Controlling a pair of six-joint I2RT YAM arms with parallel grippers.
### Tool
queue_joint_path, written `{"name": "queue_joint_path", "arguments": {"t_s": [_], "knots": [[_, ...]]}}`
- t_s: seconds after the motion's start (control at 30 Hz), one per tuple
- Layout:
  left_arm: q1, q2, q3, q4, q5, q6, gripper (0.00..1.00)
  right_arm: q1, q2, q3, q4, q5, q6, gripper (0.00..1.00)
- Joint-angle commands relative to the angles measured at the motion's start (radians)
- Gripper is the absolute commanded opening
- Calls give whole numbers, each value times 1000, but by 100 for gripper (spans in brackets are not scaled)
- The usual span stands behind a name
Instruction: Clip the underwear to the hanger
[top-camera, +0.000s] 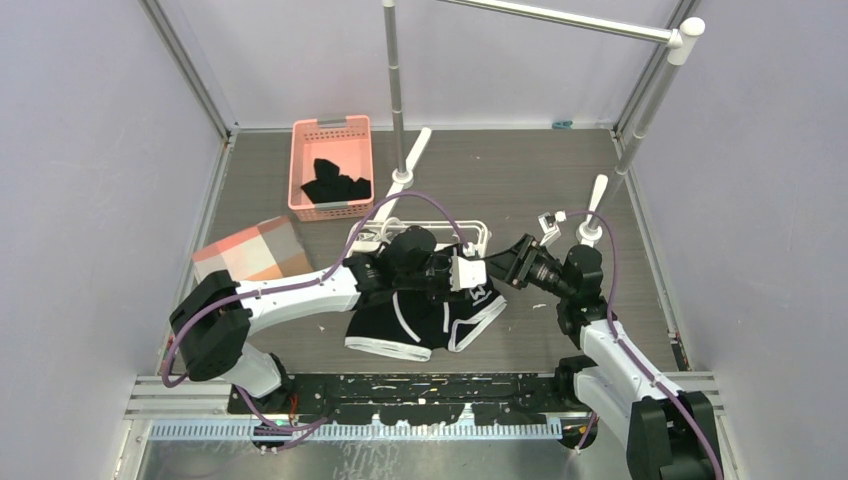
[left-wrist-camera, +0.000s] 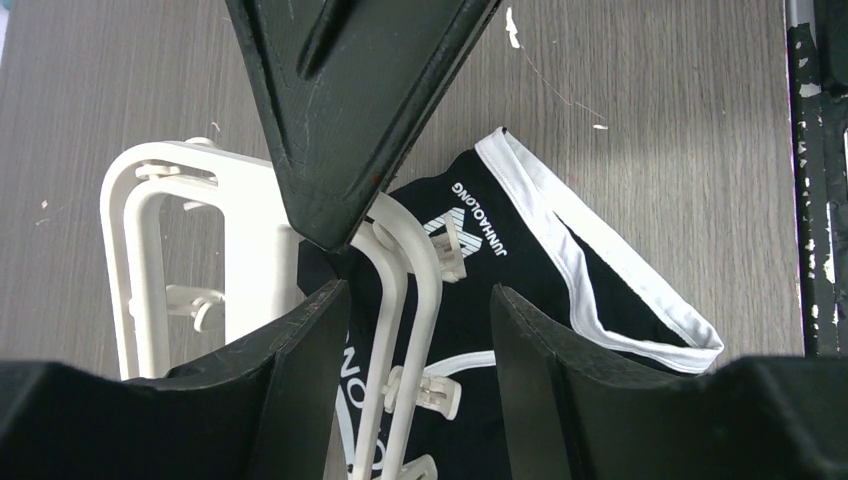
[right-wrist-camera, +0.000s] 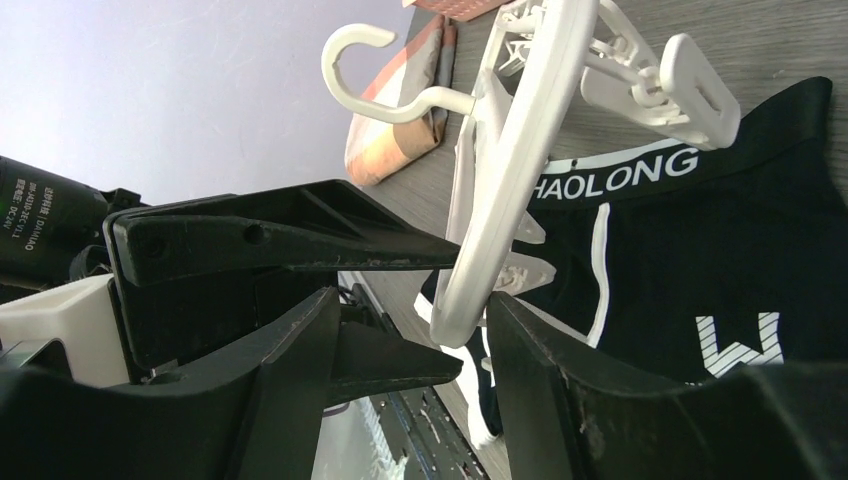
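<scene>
The underwear (top-camera: 420, 325) lies flat on the table, black with white piping and waistband lettering (left-wrist-camera: 520, 260) (right-wrist-camera: 700, 260). The white hanger (top-camera: 475, 232) rests tilted over its top edge, mostly hidden under both grippers in the top view. In the left wrist view, two hanger (left-wrist-camera: 250, 230) bars and a small clip (left-wrist-camera: 430, 390) sit between the fingers of my left gripper (left-wrist-camera: 420, 330), which is only partly open. My right gripper (right-wrist-camera: 410, 320) is open too. The hanger's (right-wrist-camera: 510, 150) rounded corner lies against its right finger (right-wrist-camera: 540, 360). The two grippers meet tip to tip (top-camera: 478, 275) (top-camera: 500, 265).
A pink basket (top-camera: 300, 170) holding plain black garments sits at the back left. A folded checked cloth is left of the left arm. The grey rail stand's posts (top-camera: 398, 120) (top-camera: 620, 170) rise behind the hanger.
</scene>
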Motion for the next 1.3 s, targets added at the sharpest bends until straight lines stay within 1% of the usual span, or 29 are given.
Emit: {"name": "queue_joint_path", "arguments": {"t_s": [0.0, 0.2, 0.3, 0.57, 0.73, 0.9, 1.0, 1.17, 1.27], "knots": [[-2, 0, 35, 30, -10, 20, 56, 16, -36, 52, 42, -11, -19, 61], [10, 7, 41, 19, -4, 13, 58, 22, -44, 58, 17, -12, -45, 61], [41, 10, 59, -9, 54, -7, 59, 24, -41, 53, 13, -12, -54, 61], [103, 33, 104, -102, 243, -24, 49, 25, -39, 60, 11, -13, -60, 61], [106, 57, 130, -139, 314, -23, 47, 26, -35, 60, 12, -11, -59, 61], [106, 67, 134, -138, 315, -24, 47, 27, -36, 64, 6, -9, -59, 60], [106, 74, 133, -138, 310, -23, 45, 29, -31, 68, 6, -6, -59, 59], [106, 73, 132, -138, 288, -18, 37, 30, -26, 75, 6, -6, -63, 59], [106, 72, 131, -134, 265, -18, 28, 31, -29, 72, 4, -2, -64, 60]]}}
